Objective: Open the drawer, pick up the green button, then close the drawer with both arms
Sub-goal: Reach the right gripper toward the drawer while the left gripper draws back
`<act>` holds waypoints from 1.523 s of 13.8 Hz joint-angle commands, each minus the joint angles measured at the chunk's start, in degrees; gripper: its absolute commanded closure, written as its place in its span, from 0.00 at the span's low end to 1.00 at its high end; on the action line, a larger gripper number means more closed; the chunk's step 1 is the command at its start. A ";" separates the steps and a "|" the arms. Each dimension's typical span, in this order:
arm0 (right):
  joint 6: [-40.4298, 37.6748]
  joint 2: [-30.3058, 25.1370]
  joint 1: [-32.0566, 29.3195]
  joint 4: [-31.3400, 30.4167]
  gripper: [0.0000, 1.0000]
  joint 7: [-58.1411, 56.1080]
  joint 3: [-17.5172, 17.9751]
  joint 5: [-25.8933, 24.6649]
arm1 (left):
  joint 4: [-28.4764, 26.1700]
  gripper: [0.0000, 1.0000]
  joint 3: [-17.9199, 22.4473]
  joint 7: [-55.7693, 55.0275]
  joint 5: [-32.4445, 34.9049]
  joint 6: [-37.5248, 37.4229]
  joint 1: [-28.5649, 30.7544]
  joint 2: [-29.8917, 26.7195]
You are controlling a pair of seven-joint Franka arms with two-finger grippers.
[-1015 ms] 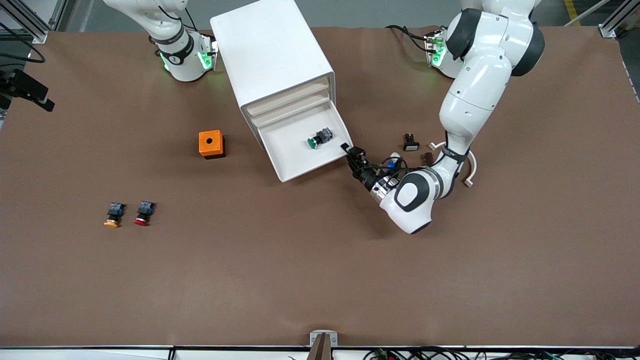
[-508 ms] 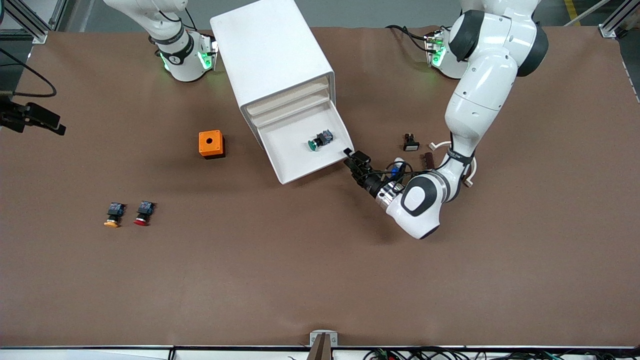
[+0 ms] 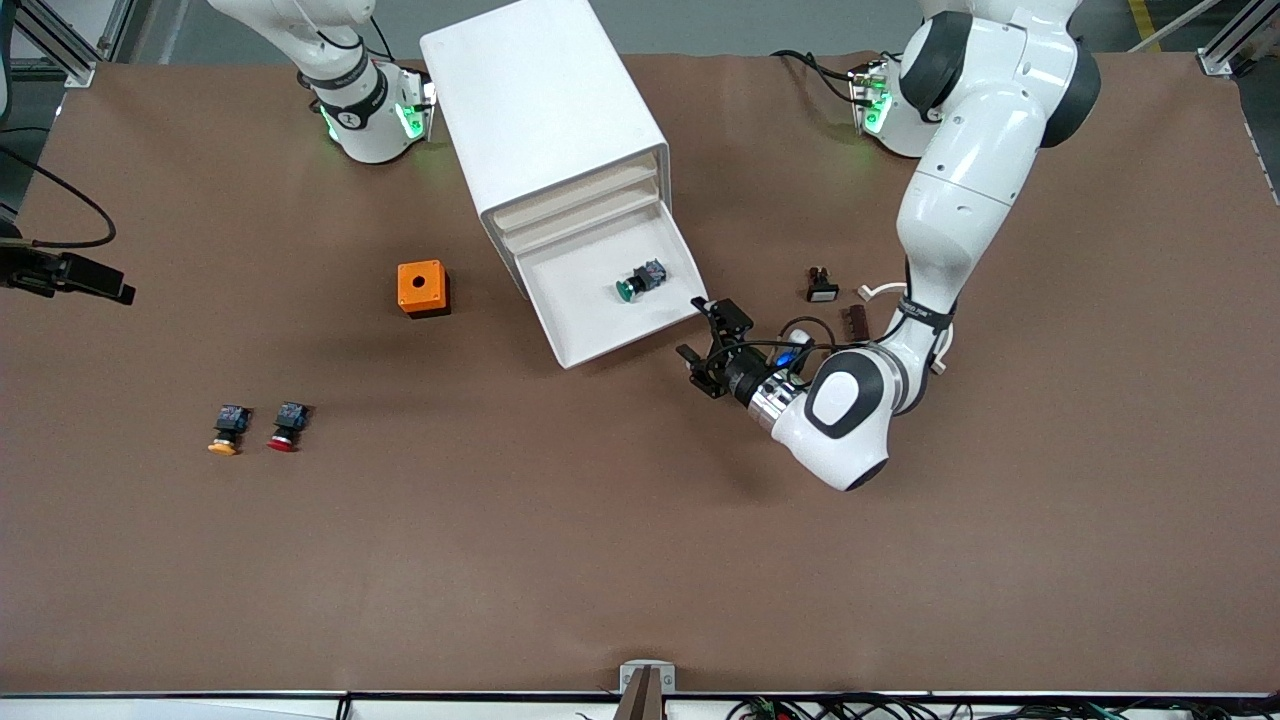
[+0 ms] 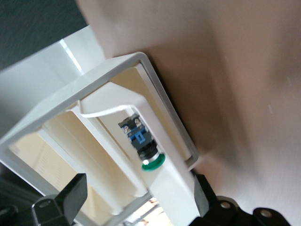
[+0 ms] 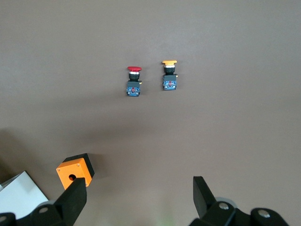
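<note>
2 pincers stood with their fingers spread and nothing between them. We saw the left pincer (image 3: 712, 348) low over the counter (image 3: 600, 560), just off the pulled-out drawer (image 3: 590, 335) at the front corner toward the left arm's end. We saw the right pincer (image 5: 136, 200) in its own wrist view and at the left edge of the front view, high over the counter above the orange box (image 3: 422, 288) and the spare buttons; that arm appeared to wait.

We found the green button (image 3: 638, 279) lying on its side in the drawer, cap away from the left arm, and near the side wall at the left arm's end.

We judged the step in hand to be taking the button, with the opening already done. For a sound grasp we thought the pincer should rise above the drawer wall first, come down over the button's body, not the round cap, turn so the fingers straddle the body across its narrow width, and stay clear of the near wall so the drawer is not pushed.

We counted:
- 1 white cabinet (image 3: 545, 110)
- 1 drawer pulled out
- 1 green button
- 1 orange-capped button (image 3: 226, 428)
- 1 red-capped button (image 3: 288, 425)
- 1 orange box
- A few small parts (image 3: 822, 285) we could not identify, toward the left arm's end
</note>
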 commanded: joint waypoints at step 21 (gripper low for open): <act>-0.91 0.30 -0.10 1.35 0.00 5.65 0.76 0.65 | 1.06 0.00 4.43 55.68 12.97 18.67 0.71 -9.39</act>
